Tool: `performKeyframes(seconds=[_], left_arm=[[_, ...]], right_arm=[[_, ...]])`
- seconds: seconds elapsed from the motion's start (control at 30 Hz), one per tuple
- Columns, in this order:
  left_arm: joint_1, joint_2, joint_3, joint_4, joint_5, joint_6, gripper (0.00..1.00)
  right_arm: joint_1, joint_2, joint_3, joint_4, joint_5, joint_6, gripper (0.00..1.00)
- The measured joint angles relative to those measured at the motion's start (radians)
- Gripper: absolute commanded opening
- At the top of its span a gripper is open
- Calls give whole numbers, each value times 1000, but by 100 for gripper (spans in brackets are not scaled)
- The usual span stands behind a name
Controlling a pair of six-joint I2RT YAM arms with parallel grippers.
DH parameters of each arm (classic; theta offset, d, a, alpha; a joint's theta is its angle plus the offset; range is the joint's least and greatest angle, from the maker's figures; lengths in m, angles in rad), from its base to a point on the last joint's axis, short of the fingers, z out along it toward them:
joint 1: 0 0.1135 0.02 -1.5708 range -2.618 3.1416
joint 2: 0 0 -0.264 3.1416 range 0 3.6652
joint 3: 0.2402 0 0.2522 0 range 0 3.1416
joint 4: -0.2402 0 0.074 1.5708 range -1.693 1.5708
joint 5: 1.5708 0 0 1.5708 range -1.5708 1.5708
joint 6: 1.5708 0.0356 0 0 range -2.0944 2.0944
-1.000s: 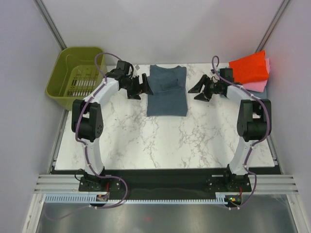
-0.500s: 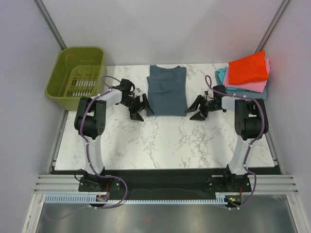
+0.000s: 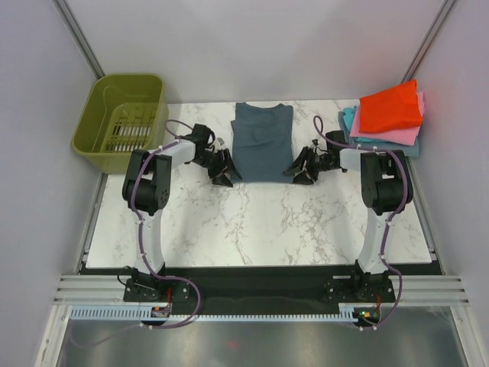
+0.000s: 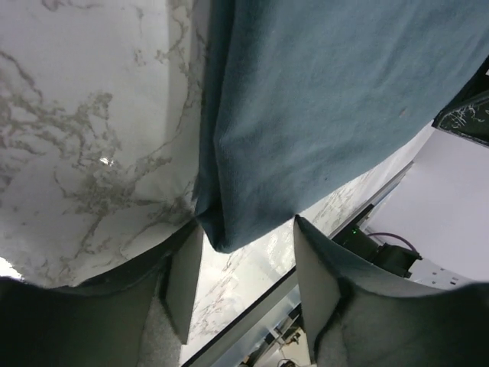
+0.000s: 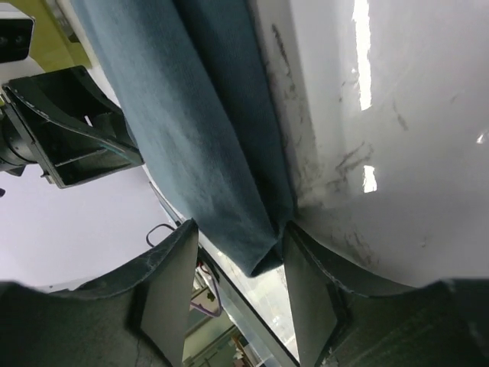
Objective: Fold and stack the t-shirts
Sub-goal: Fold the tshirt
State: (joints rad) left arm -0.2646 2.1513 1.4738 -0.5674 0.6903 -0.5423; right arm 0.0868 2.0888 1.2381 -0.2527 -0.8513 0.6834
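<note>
The slate blue-grey t-shirt (image 3: 262,141) lies folded lengthwise at the back middle of the marble table. My left gripper (image 3: 226,174) is open at the shirt's near left corner; in the left wrist view that corner (image 4: 229,229) hangs between the spread fingers (image 4: 187,283). My right gripper (image 3: 299,171) is open at the near right corner; in the right wrist view the cloth corner (image 5: 263,256) sits between its fingers (image 5: 309,306). A stack of folded shirts, red-orange (image 3: 391,105) over pink (image 3: 397,136) over teal (image 3: 348,118), lies at the back right.
An olive-green plastic basket (image 3: 121,118) stands on the table's back left corner. Bare marble table (image 3: 260,222) spreads in front of the shirt. Grey walls close in the back and sides.
Both grippers have come down and forward from beside the shirt's upper half, then inward to its near corners. The shirt and the stack have not moved.
</note>
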Motion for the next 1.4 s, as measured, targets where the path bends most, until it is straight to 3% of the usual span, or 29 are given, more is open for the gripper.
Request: performKeyframes(seconds=[0.07,0.1,0.2,0.23,0.27,0.53,0.9,1.13,1.4], left_arm=[[-2,9,2,4,-5,-3,45],[-2,14,5,3,-2,-5,41],[-2,29,11,6,-3,-13,25],[-3,32,11,8,-6,-13,9],[-3,35,11,8,-6,-18,2],[-6,-8,-29,19,-12,-16,2],[-18,-327,-118,23,-19,-16,2],[-43,-447,-202,22,-19,-16,2],[-73,-499,-231,16,-27,-16,2]], right_arm=[[3,12,10,6,3,0,44],[3,18,12,10,3,-1,30],[4,31,13,10,6,-1,11],[4,32,13,11,7,1,6],[4,32,13,10,6,0,0],[6,-43,-22,3,11,-16,0],[9,-363,-181,-31,7,-25,0],[10,-516,-249,-100,0,-36,0],[10,-569,-248,-126,1,-52,0]])
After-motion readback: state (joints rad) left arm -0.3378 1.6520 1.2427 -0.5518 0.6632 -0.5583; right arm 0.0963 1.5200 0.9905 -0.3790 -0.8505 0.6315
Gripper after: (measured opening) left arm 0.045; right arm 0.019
